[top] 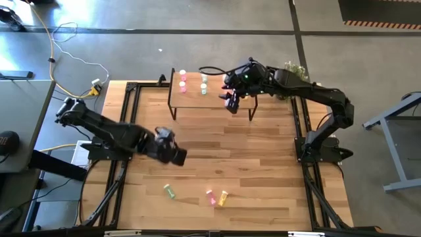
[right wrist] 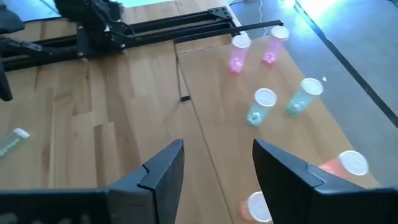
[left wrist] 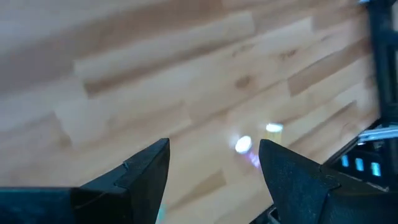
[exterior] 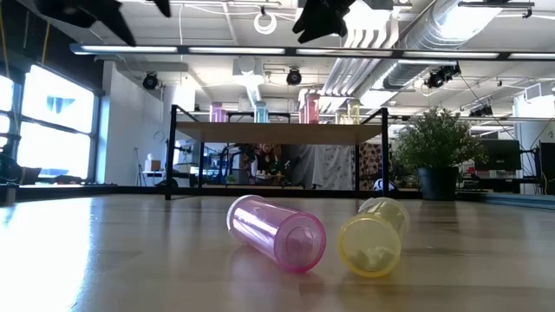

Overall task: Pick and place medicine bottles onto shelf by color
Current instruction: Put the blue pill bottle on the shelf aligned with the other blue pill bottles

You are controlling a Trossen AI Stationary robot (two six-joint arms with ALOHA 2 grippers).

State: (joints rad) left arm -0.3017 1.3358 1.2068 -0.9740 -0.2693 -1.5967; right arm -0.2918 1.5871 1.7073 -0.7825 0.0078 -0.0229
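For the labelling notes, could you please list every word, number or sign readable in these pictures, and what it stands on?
None can be read.
The medicine bottles on the shelf show plain caps and no label.
The pink bottle and yellow bottle lying on the table show no print either.

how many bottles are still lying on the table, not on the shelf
3, all near the table's front edge: a green bottle, a pink bottle and a yellow bottle close beside it. None seems hidden, though the arms cover some table.
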